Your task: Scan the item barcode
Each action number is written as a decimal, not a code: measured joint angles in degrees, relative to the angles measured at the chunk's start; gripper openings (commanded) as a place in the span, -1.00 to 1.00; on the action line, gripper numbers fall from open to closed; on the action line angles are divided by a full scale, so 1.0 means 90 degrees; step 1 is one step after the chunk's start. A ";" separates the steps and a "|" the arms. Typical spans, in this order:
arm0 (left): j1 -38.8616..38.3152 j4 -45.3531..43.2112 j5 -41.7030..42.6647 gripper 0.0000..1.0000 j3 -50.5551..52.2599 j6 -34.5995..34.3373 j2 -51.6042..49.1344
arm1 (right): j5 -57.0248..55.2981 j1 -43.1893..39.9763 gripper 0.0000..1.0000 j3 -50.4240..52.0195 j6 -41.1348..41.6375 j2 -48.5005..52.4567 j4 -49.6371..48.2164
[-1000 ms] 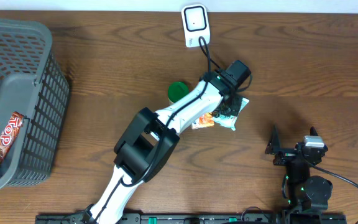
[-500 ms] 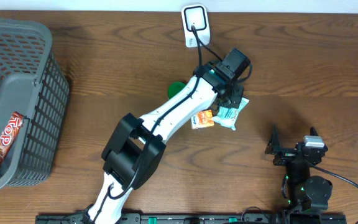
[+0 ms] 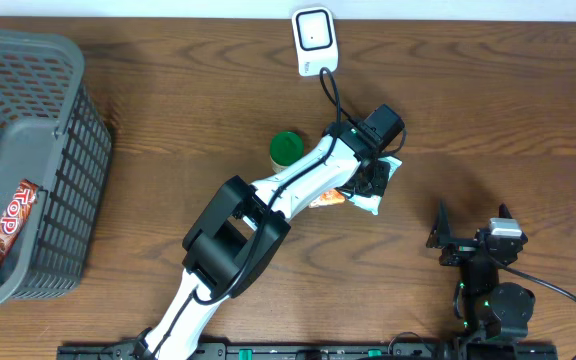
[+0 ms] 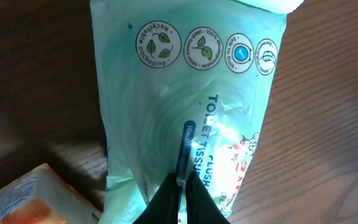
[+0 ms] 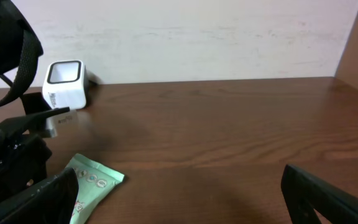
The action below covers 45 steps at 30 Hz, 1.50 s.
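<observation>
A pale green toilet tissue pack [image 4: 191, 93] lies on the wooden table, right of the middle. My left gripper [image 4: 182, 186] is shut on it, its black fingertips pinching a fold of the wrapper near the blue label. From overhead, the left gripper [image 3: 373, 185] covers most of the tissue pack [image 3: 389, 166]. The white barcode scanner [image 3: 313, 40] stands at the table's far edge. My right gripper [image 3: 478, 245] rests near the front right, open and holding nothing. The right wrist view shows the scanner [image 5: 64, 84] and a corner of the pack [image 5: 92, 180].
An orange snack packet [image 3: 330, 197] lies against the pack's left side, partly under the arm. A green round lid [image 3: 286, 148] sits just left of the arm. A grey basket [image 3: 28, 150] at the far left holds a red candy bar [image 3: 8, 228].
The left arm's elbow swung left and then came back. The gripper stayed shut on the pack at nearly the same spot. The green lid shows fully again. The right arm has not moved.
</observation>
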<state>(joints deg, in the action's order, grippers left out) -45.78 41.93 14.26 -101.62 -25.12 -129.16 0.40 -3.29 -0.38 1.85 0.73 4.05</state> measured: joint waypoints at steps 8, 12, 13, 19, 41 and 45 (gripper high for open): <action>0.0194 0.0134 -0.0051 -0.85 -0.0289 0.0090 0.0036 | 0.0000 0.0000 0.99 0.0000 0.0000 0.0000 0.0000; 0.0423 0.0141 -0.0117 -0.85 -0.0408 0.0109 0.0289 | 0.0002 0.0000 0.98 0.0000 0.0000 0.0000 -0.0002; 0.0466 0.0155 -0.0121 -0.85 -0.0420 0.0112 0.0362 | 0.0002 0.0000 0.99 0.0000 0.0000 0.0000 0.0000; 0.0403 0.0129 -0.0119 -0.85 -0.0357 0.0112 0.0476 | 0.0000 0.0000 0.99 0.0000 0.0002 0.0000 0.0000; -0.0063 -0.0665 -0.0265 -0.85 -0.0240 -0.0627 -0.0175 | 0.0000 0.0000 0.98 0.0000 0.0000 0.0000 -0.0002; -0.0056 -0.1013 -0.0270 -0.85 -0.0240 -0.0954 -0.0180 | 0.0002 0.0000 0.99 0.0000 0.0000 0.0000 0.0000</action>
<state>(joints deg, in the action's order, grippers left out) -46.28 32.82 11.84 -103.79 -33.71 -130.78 0.43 -3.29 -0.38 1.85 0.73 4.05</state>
